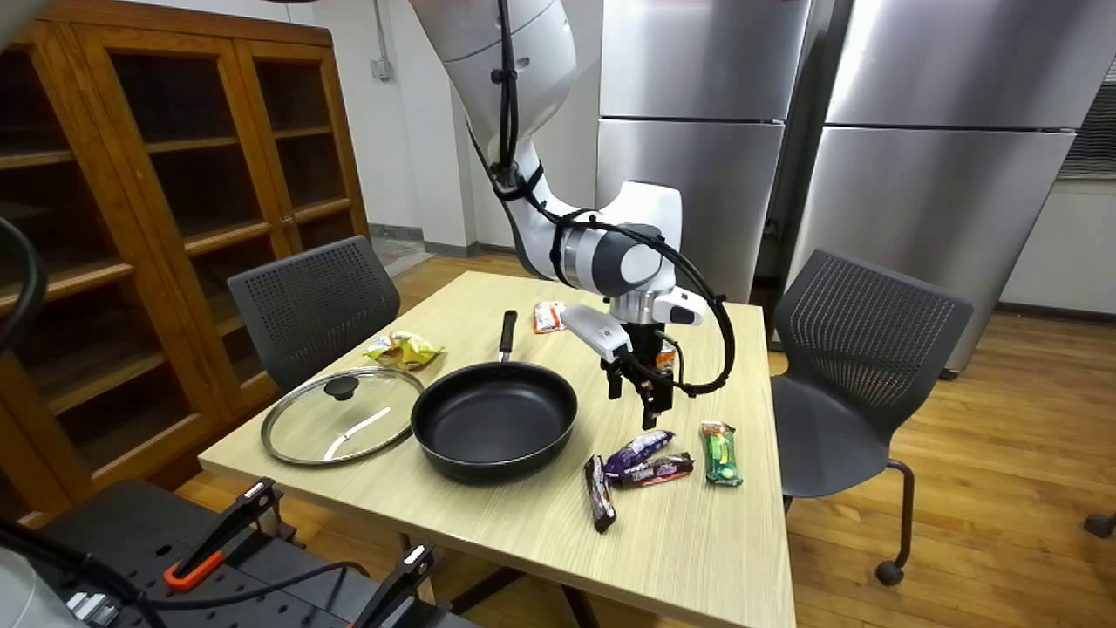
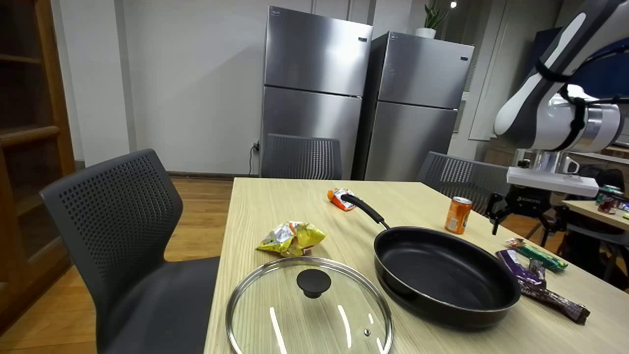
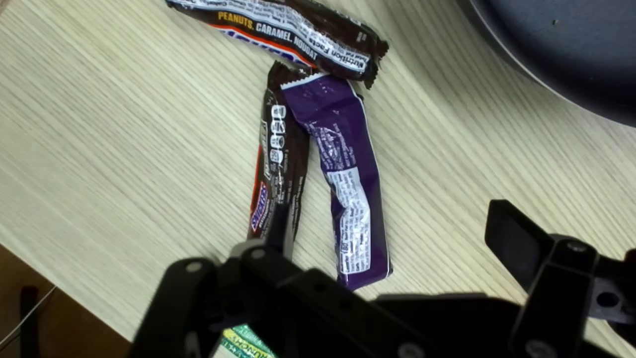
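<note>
My gripper (image 1: 631, 406) is open and empty above the table, over several wrapped bars; it also shows in an exterior view (image 2: 520, 233) and the wrist view (image 3: 392, 223). The purple bar (image 3: 360, 199) is nearest, lying between the fingers' lines but below them. A brown Snickers bar (image 3: 285, 144) lies beside it, its lower end behind the left finger. Another brown bar (image 3: 298, 35) touches their upper ends. A green bar (image 1: 721, 453) lies apart and is mostly hidden by the gripper in the wrist view. The black frying pan (image 1: 493, 419) stands beside the bars.
The glass lid (image 1: 349, 436) lies next to the pan. A yellow bag (image 2: 292, 239), an orange-white packet (image 2: 344, 199) and an orange can (image 2: 458, 215) are on the table (image 1: 697, 558). The pan's handle (image 2: 363, 207) points outward. Chairs (image 1: 863, 349) stand around the table.
</note>
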Action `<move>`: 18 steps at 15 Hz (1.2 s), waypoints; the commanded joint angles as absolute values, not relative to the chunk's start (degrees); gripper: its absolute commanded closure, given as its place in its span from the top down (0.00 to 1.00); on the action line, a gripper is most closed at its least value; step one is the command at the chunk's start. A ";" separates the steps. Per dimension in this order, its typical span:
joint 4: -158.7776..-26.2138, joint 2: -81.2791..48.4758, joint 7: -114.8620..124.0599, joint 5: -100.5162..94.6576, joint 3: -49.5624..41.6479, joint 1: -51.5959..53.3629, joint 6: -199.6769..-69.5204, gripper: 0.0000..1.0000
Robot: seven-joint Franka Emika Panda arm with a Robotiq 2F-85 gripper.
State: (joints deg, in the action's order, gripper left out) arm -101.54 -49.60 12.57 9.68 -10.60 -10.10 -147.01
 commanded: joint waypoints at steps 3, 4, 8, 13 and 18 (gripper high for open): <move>-95.19 -54.61 12.41 7.82 -10.96 -10.45 -143.79 1.00; -94.43 -55.26 12.45 7.74 -10.96 -10.48 -143.71 1.00; -92.01 -57.29 12.40 7.87 -11.00 -10.80 -143.12 1.00; -89.43 -59.47 12.28 8.42 -10.49 -11.45 -142.31 1.00; -87.60 -61.13 12.17 9.70 -9.40 -12.84 -142.15 1.00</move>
